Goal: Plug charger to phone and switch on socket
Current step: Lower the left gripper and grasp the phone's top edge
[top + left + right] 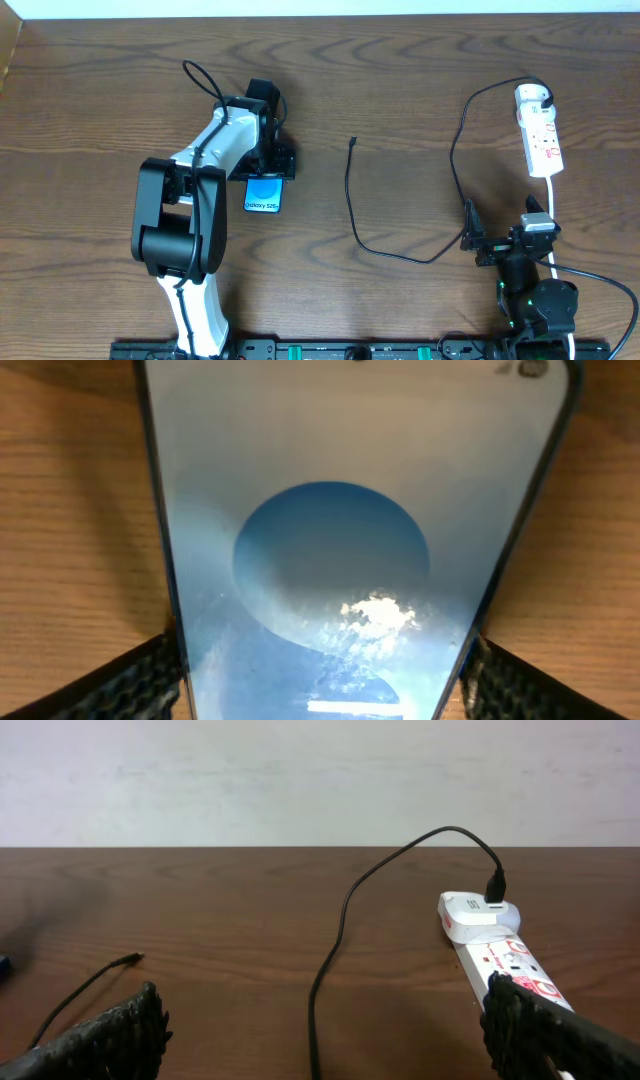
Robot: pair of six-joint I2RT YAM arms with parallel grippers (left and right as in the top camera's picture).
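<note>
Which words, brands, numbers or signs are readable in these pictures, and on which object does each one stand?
"Galaxy S25": dark letters on the phone, at the lower end of its blue screen in the overhead view; small, only just legible.
Red markings on the socket: too small and blurred to read, in the overhead and the right wrist view alike.
Left wrist view: no legible text.

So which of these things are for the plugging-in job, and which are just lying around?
For the job:
- phone
- charger cable
- white power strip with red-marked switches

Just there:
- wooden table
- black rail along the near edge
</note>
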